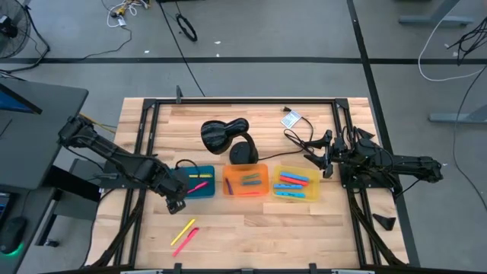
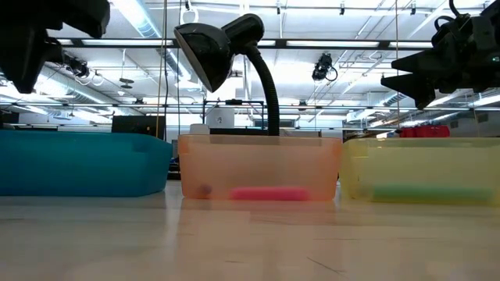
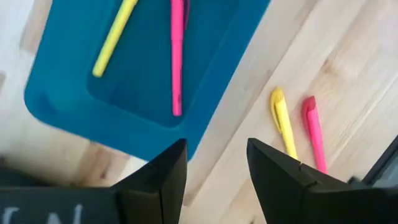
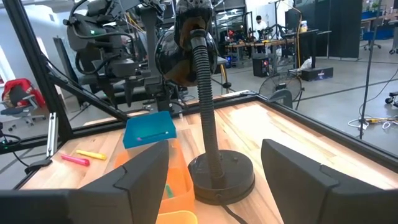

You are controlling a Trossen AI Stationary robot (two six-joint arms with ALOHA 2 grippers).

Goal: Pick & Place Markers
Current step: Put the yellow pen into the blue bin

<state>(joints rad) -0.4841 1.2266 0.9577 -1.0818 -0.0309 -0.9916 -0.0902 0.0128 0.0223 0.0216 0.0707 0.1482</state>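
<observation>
Bare tabletop [image 1: 251, 228] around two loose markers [image 1: 184, 234]; lamp [image 1: 228, 139] behind trays [image 1: 245, 181].

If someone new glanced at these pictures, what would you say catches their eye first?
Probably the row of three trays at the table's middle: blue tray, orange tray and yellow tray, each holding markers. Behind them stands a black desk lamp. Two loose markers, a yellow marker and a pink marker, lie on the wood nearer the front edge, with the open left gripper hovering by the blue tray.
</observation>
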